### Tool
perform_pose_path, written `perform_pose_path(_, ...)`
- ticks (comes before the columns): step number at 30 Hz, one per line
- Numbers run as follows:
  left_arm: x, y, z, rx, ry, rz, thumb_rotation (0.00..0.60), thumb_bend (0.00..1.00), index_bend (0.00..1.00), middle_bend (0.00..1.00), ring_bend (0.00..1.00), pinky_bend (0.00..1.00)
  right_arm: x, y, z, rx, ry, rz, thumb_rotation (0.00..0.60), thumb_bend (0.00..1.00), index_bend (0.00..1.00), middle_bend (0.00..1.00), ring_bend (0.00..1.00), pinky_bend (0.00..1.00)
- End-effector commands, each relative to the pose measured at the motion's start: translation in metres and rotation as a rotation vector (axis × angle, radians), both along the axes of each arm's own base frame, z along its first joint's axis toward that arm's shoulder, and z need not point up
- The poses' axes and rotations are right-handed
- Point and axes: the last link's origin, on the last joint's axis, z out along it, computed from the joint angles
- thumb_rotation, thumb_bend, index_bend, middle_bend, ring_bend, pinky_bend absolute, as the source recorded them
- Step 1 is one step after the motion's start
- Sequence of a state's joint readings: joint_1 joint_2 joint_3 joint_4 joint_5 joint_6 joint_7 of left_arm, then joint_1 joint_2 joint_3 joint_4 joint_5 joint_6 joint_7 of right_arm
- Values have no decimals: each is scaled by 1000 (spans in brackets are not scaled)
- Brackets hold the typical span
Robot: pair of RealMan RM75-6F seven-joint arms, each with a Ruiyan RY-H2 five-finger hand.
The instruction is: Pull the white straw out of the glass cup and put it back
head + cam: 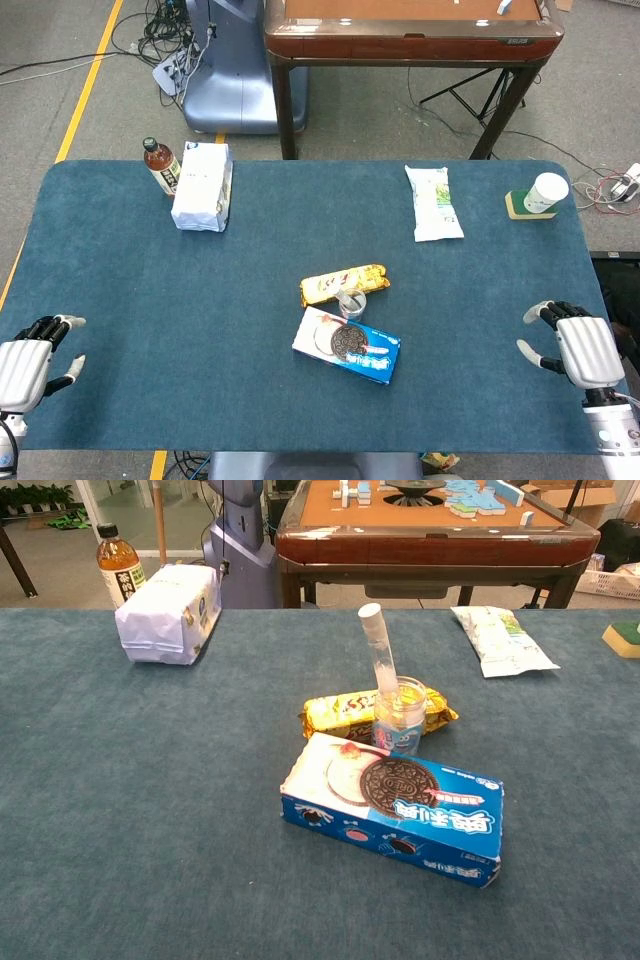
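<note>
Left hand hovers at the near-left edge of the table, fingers spread, holding nothing. Right hand at the near-right edge, fingers also apart and empty. Both are well apart from the task items and show only in the head view. Glass cup stands upright mid-table, white straw in it, leaning up and to the left. Cup sits between a yellow snack pack behind it and a blue cookie box in front, close to both; contact unclear. Far left: white bag with a brown bottle just beside it. Far right: white-green packet, and a white cup on a sponge.
</note>
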State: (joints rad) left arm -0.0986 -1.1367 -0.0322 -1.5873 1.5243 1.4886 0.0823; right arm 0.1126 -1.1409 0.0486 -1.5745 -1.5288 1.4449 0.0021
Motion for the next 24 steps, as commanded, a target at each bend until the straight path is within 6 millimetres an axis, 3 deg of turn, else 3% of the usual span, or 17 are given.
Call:
perform_pose_path(1,0,0,0,0,-2,0,600,340,292,314,243,396,0,0,-2,6,3,1,600,294,493,463,389,456)
perform_pose_path(15,-3,1,3,4,-8,13,600,340,292,314,243,398,13,-4,-4,-8,-93,44,600,287,493,450,384,455)
perform_pose_path(24,-3,-4,8,21,-23,4,600,340,293,314,243,398,58,-33,-1,-4,-168,156,600,86,504,398,283,422)
